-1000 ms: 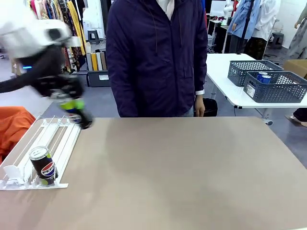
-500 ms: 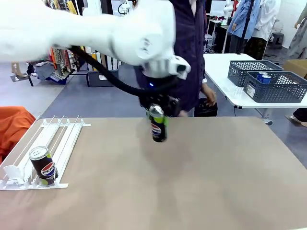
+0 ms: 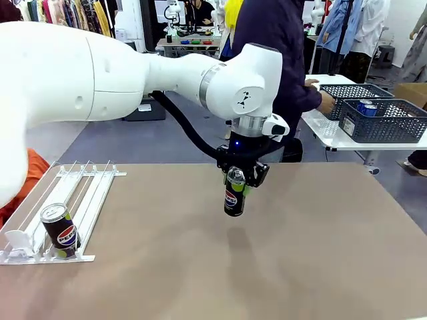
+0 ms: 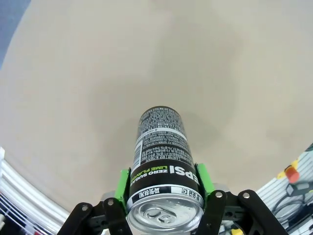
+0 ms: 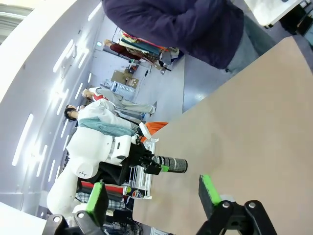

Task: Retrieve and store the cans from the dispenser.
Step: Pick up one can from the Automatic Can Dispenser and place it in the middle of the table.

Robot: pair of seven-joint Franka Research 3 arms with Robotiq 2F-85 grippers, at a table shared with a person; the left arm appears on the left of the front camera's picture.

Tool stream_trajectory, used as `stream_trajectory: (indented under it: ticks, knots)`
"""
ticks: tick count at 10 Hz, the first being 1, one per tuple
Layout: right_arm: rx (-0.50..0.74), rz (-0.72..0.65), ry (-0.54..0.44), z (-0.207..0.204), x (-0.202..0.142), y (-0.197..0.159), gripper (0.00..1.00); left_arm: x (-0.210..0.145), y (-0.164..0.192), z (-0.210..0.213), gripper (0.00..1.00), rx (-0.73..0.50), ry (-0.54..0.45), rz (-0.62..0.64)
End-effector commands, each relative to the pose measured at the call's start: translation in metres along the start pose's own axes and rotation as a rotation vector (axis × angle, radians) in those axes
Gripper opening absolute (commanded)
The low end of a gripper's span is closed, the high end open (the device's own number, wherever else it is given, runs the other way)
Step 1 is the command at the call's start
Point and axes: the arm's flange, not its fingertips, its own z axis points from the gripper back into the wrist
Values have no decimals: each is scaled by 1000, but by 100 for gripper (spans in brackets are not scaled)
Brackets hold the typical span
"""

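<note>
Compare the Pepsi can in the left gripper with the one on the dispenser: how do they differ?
The held can is clamped between the green pads of the left gripper; the dispenser can is gripped by nothing. The held can hangs above the table, clear of it; the dispenser can stands in a lane at the near end of the dispenser. Both are dark Pepsi cans with silver tops.

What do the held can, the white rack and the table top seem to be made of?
Can: probably aluminium; bright silver top with pull tab, glossy printed dark body.
Rack: thin white rails, likely coated metal wire; its stoppers look like moulded plastic.
Table top: smooth matte beige, perhaps laminate; the look leaves it open.
</note>
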Motion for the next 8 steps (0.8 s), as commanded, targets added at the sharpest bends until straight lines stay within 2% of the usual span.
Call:
stream_trajectory:
  ticks: [1, 4, 8]
  knots:
    - [26, 25, -16, -2, 3, 1, 100, -4, 3, 4, 0, 59, 2, -102]
    - [26, 25, -16, -2, 3, 1, 100, -4, 10, -20, 0, 69, 63, -158]
    - [26, 25, -16, -2, 3, 1, 100, -3, 20, -22, 0, -26, 91, -179]
